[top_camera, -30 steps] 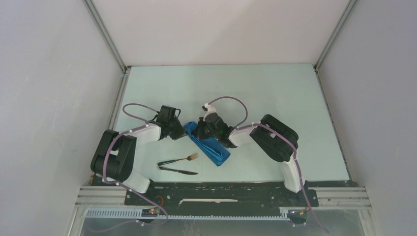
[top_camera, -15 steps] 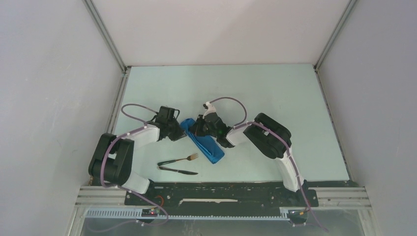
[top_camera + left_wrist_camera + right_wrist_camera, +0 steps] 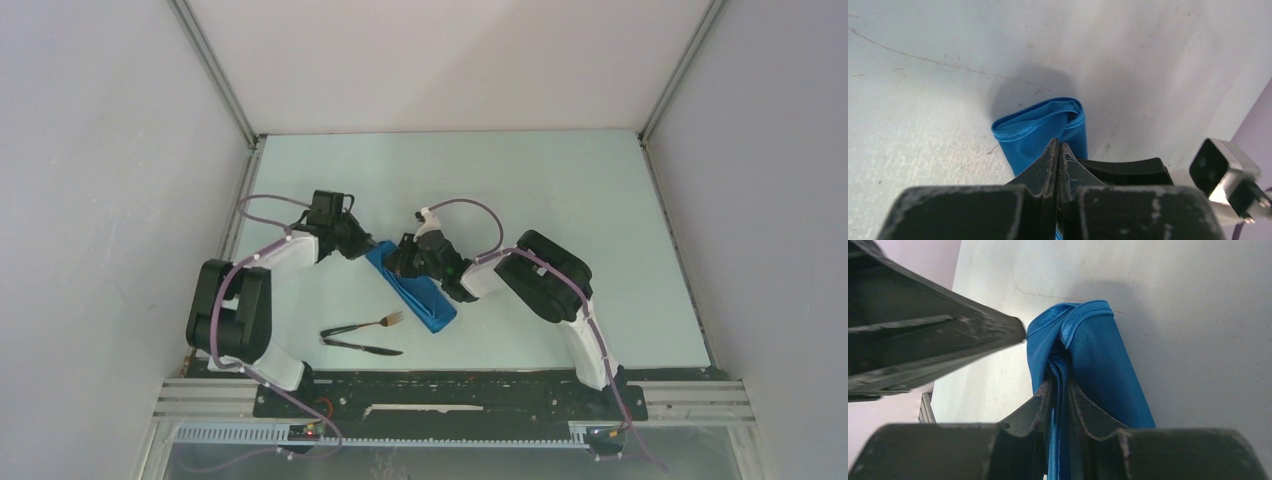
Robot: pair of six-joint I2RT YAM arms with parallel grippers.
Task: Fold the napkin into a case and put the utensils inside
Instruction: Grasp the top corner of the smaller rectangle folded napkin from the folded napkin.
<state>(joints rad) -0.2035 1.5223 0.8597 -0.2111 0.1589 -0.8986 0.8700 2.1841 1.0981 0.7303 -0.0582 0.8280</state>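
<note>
Leaves broad room on the table (image 3: 560, 180) far and right, less toward the left edge; shows the napkin (image 3: 425, 305) left of centre, folded narrow, long axis running far-left to near-right; pinches its fold in the right gripper (image 3: 397, 265); presses the left gripper (image 3: 367, 248) together at its far-left end; sets fork (image 3: 370, 323) and knife (image 3: 365, 347) near-left, apart from it.

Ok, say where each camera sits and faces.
Top: fixed above and behind, looking down at the table; both arms, napkin.
Left wrist: on the left arm, looking along the shut left tool at the napkin's end.
Right wrist: looking along the right tool, closed on the napkin; left tool upper left.
Shared: all show the napkin.
</note>
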